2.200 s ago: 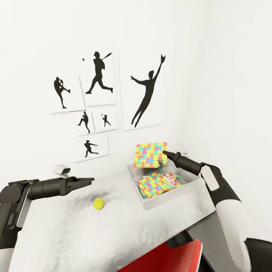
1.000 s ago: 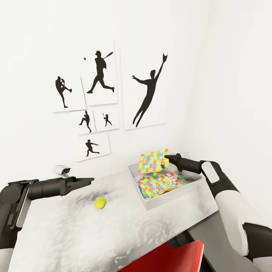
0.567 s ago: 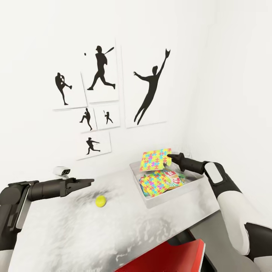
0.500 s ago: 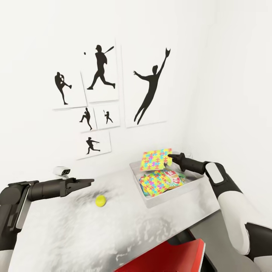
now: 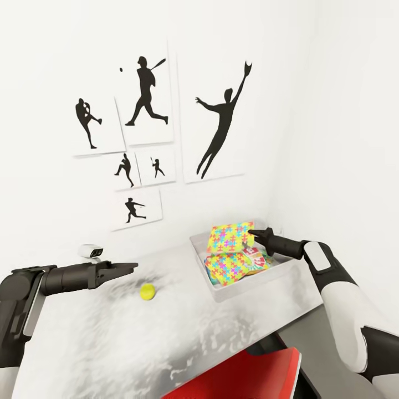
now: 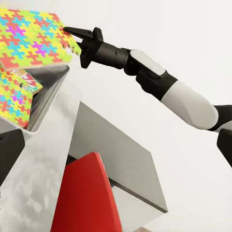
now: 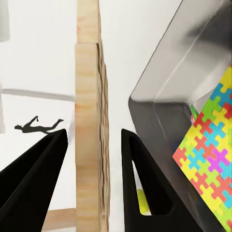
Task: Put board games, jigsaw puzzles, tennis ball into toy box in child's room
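Observation:
The grey toy box (image 5: 221, 291) stands on the light grey table (image 5: 111, 338) near the corner of the room. One jigsaw puzzle (image 5: 223, 270) and a board game (image 5: 255, 258) lie inside it. My right gripper (image 5: 250, 233) is shut on the edge of the second jigsaw puzzle (image 5: 229, 237), which hangs tilted just above the box's far side. The right wrist view shows that puzzle (image 7: 89, 121) edge-on between the fingers (image 7: 41, 183). The tennis ball (image 5: 147, 291) rests on the table left of the box. My left gripper (image 5: 132, 267) hovers open behind and left of the ball.
A red chair (image 5: 244, 377) stands at the table's front edge. The dark grey top (image 5: 332, 343) adjoins on the right. A small white device (image 5: 91, 251) sits by the back wall, under black baseball prints (image 5: 147, 91). Walls close in behind and right of the box.
My right gripper has lowered the held puzzle closer to the toy box. The head camera has shifted slightly. The left arm and the ball have stayed put.

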You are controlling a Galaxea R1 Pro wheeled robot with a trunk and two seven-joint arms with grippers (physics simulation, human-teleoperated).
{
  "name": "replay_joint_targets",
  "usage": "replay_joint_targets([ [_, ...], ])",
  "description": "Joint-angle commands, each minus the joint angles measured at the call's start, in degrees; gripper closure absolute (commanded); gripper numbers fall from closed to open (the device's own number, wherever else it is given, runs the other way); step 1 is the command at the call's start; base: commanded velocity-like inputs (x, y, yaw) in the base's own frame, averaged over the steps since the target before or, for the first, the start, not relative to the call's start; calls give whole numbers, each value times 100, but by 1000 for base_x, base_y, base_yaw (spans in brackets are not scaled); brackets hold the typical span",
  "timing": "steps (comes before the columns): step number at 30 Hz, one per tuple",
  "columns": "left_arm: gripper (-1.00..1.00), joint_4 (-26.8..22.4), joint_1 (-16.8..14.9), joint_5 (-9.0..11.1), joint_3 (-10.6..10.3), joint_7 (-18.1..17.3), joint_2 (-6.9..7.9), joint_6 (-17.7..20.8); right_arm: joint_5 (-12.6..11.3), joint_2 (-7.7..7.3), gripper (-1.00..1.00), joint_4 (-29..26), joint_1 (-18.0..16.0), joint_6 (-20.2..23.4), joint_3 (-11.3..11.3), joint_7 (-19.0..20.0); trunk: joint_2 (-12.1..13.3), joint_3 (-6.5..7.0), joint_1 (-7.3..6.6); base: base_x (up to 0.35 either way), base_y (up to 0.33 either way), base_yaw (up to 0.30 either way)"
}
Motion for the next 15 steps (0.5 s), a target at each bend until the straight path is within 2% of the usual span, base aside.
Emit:
replay_joint_targets([
  [1,-100,-1,-4,-4,1,-24,4,60,42,3,100,18,-8,30,-28,44,-11,-21,2,0,0,0],
  [12,-100,-1,1,-4,3,-24,5,61,86,-7,100,44,-9,-36,-29,27,-11,-125,2,0,0,0],
  [15,-100,-1,4,-4,3,-24,6,61,95,-98,100,45,-9,-69,-35,29,-11,-153,2,0,0,0],
])
